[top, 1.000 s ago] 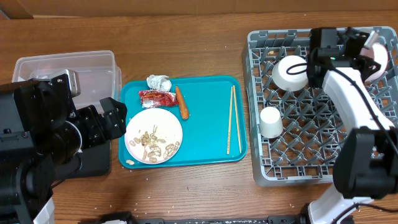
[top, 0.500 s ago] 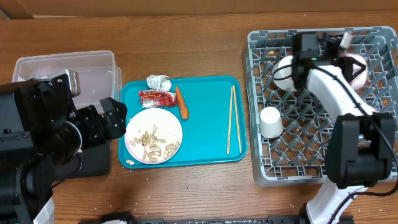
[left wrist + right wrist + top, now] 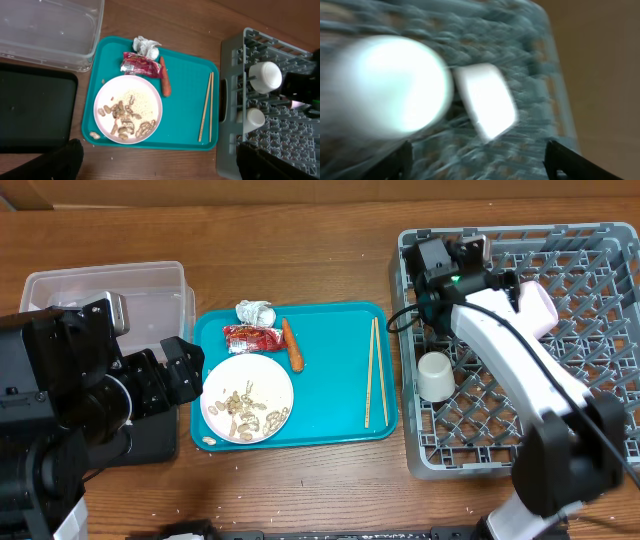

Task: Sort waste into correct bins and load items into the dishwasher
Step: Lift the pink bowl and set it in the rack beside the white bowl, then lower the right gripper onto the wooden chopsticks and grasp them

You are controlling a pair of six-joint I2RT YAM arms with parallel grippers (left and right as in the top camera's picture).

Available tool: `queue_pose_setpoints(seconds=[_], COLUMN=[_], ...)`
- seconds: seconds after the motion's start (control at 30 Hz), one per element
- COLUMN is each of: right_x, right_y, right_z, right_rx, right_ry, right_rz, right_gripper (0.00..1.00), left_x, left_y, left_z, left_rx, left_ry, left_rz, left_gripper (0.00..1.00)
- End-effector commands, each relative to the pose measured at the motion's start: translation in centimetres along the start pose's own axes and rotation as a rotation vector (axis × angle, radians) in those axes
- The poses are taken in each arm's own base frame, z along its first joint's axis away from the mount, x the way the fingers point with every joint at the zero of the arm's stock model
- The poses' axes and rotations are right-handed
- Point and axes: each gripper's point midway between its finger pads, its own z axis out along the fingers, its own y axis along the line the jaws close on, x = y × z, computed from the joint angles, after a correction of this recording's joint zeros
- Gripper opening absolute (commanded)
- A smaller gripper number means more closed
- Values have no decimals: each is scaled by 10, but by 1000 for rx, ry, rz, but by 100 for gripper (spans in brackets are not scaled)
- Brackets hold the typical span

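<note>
Well, the right gripper (image 3: pixel 479 150) is hanging over the far left corner of the grey dish rack (image 3: pixel 520 420). Its fingers (image 3: pixel 402 160) are standing wide apart with nothing between them. Its own camera is giving only a smeared picture: two white shapes are showing ahead of those fingers, too blurred to name. Just on the near side of that gripper a small white cup (image 3: pixel 435 375) is sitting in the rack, and a white bowl (image 3: pixel 265 76) is resting close by its wrist.

The left gripper (image 3: pixel 160 146) is hovering with its fingers (image 3: pixel 70 160) spread wide and empty too. Right ahead of it the teal tray (image 3: pixel 345 410) is lying flat. On the tray the white plate (image 3: pixel 247 398) is carrying beige scraps (image 3: pixel 125 122) and rice. Beyond the plate, farther from the gripper, the red wrapper (image 3: pixel 252 337), the crumpled paper ball (image 3: pixel 255 311) and the carrot (image 3: pixel 292 345) are lying close together. The chopsticks (image 3: pixel 375 370) are lying side by side toward the gripper's right, near the tray's edge. Off to its left the black tray (image 3: pixel 30 110) is sitting on the table, and the clear tub (image 3: pixel 150 280) is standing just beyond that.
</note>
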Motion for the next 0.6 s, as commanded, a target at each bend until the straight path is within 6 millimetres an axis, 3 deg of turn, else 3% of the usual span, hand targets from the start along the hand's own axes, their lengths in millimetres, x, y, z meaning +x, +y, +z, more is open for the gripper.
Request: queue_pose_setpoints(seconds=[0.0, 0.17, 0.27, 0.43, 0.57], right_x=[-19, 10, 34, 69, 93], right_y=[40, 84, 101, 137, 154], right_z=[-104, -206, -231, -231, -194], right_rx=[-596, -1143, -1271, -1252, -1047], right_ry=[-58, 15, 115, 220, 283], right_rz=[124, 25, -20, -85, -38], right_gripper=[84, 80, 77, 72, 71], left_x=[-2, -2, -2, -2, -2], left_y=[-5, -5, -5, -5, -5], left_z=[-3, -3, -3, -3, -3], left_rx=[19, 18, 19, 18, 19], left_ry=[-9, -9, -9, -9, -9], left_rz=[18, 18, 18, 18, 18], left_gripper=[100, 100, 100, 100, 100])
